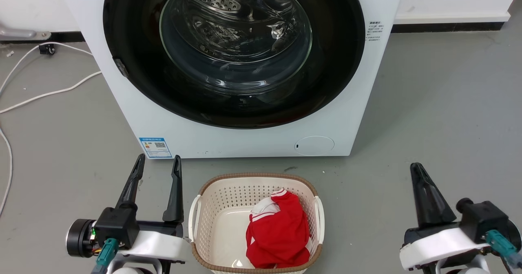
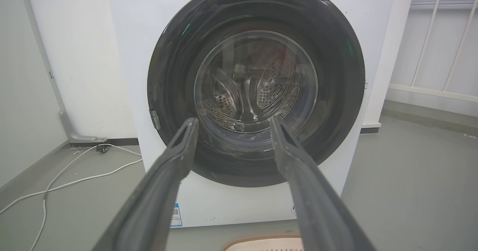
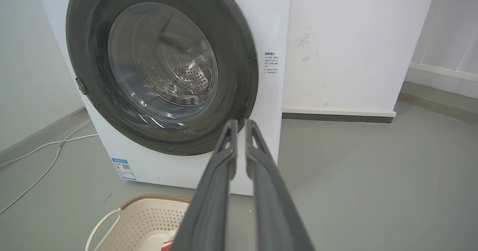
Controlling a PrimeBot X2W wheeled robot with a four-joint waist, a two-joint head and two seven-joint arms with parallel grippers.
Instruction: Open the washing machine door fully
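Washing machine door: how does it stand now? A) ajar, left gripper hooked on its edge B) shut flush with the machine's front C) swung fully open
B: the washing machine door sits flush in the front of the washing machine, with the open left gripper well short of it.

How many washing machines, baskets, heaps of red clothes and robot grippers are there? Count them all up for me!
Washing machine: 1
Basket: 1
Heap of red clothes: 1
Grippers: 2, the left gripper and the right gripper
Total: 5
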